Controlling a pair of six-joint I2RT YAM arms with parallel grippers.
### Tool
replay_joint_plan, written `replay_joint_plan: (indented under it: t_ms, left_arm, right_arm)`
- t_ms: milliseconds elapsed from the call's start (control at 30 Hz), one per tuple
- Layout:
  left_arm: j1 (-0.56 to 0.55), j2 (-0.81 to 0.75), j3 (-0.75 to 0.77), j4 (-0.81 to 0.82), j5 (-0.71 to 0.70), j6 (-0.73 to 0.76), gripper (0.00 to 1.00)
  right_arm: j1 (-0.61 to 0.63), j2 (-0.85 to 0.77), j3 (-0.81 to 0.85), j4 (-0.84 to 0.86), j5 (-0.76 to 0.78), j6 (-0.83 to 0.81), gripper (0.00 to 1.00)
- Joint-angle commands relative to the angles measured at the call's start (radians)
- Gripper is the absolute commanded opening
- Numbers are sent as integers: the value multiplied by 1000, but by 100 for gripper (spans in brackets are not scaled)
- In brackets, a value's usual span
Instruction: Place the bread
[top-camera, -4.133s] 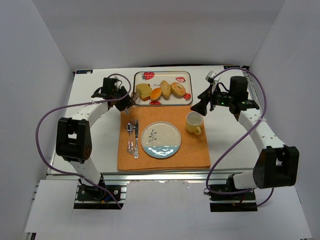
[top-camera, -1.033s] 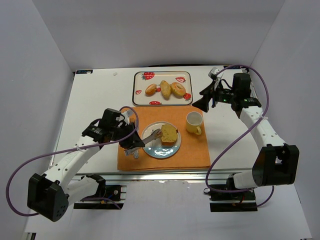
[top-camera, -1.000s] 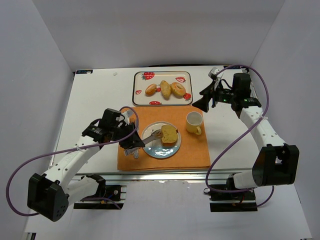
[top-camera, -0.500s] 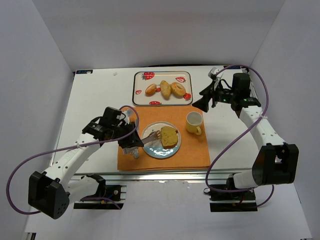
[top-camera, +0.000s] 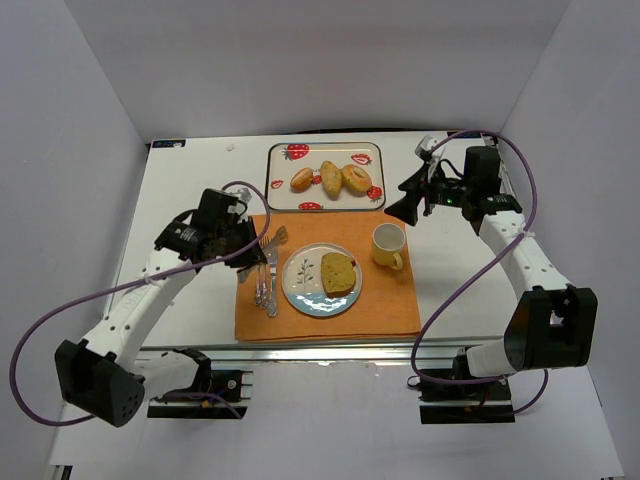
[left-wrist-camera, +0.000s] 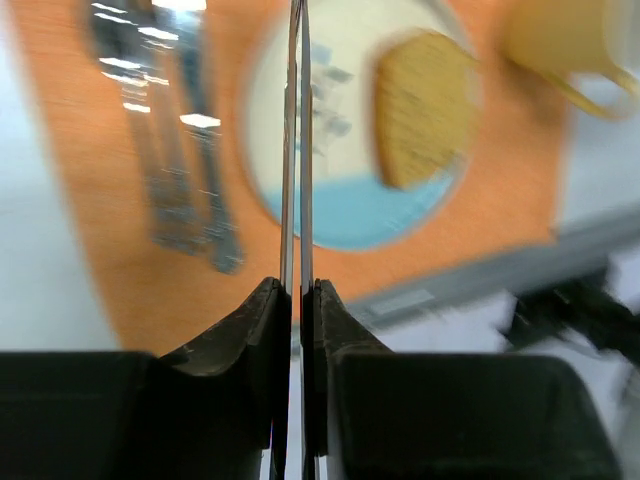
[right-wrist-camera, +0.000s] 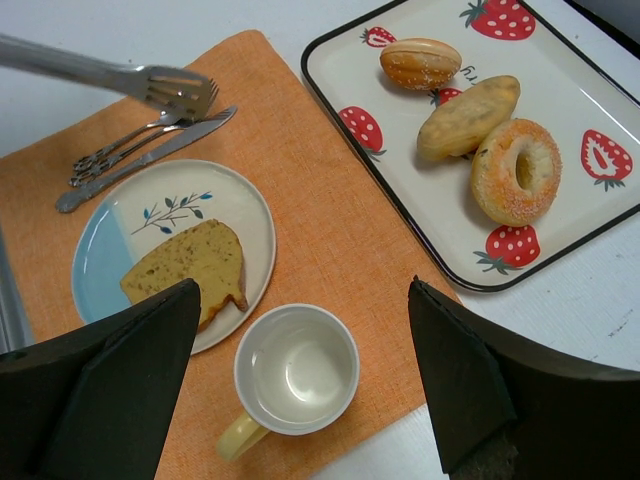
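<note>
**Top view.** The bread (top-camera: 340, 272) lay flat on the plate (top-camera: 300, 290), on the orange mat (top-camera: 380, 310) near the bench's near edge, apart from the tongs (top-camera: 270, 241). The left tool (top-camera: 243, 243), closed on the tongs, hung above the cutlery (top-camera: 264, 285). A clean withdrawal would probably rise first, then head for the left edge, where open room lay.

**Left wrist view.** The fingers (left-wrist-camera: 250, 330) pinched the tongs' blades almost together, with nothing between them.

**Right wrist view.** The right tool (right-wrist-camera: 300, 300) gaped wide and empty over the cup (right-wrist-camera: 295, 375), with the tray (right-wrist-camera: 570, 80) toward the far edge.
</note>
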Motion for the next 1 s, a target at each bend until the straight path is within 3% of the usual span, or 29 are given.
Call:
replay_joint_plan:
  t_ms: [0, 200, 333, 533, 667, 867, 967]
  left_arm:
    - [99, 52, 10, 2, -254, 92, 18]
    - [377, 75, -145, 433, -238, 251, 20]
    - [429, 120, -243, 686, -219, 328, 29]
    - [503, 327, -258, 719, -104, 354, 49]
    - [518, 420, -238, 691, -100, 353, 55]
    - [528, 407, -264, 694, -118, 339, 63]
    - [534, 370, -271, 690, -124, 330, 74]
  right_arm:
    - [1, -18, 29, -26, -45, -67, 88]
    - [11, -53, 3, -75, -48, -155, 88]
    - [13, -74, -15, -80, -45, -168, 88]
    - [25, -102, -37, -95, 1, -182, 88]
    - [35, -96, -21, -143, 52, -210, 88]
    - [45, -99, -11, -102, 147, -121, 90]
    - [71, -82, 8, -83, 304, -6, 89]
